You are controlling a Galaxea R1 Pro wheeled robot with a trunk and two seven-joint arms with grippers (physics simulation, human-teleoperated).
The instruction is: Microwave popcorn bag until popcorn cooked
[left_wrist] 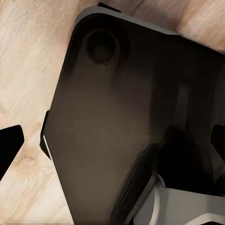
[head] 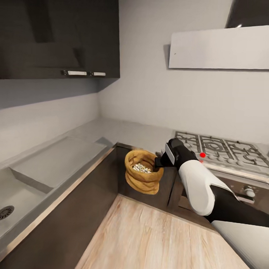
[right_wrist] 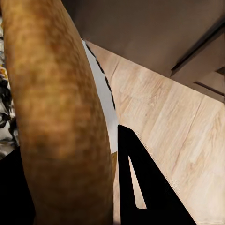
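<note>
popcorn bag (head: 143, 171) clamped at its rim by the right gripper (head: 160, 160) — beside the gas hob (head: 223, 149), above wood floor (head: 154, 243).

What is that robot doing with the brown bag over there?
The robot's right gripper is holding the popcorn bag by its rolled rim, up in the air in front of the dark cabinets, off the countertop. Pale popcorn shows inside the open bag. A gas hob sits just behind the arm, and a sink lies to the left.
</note>
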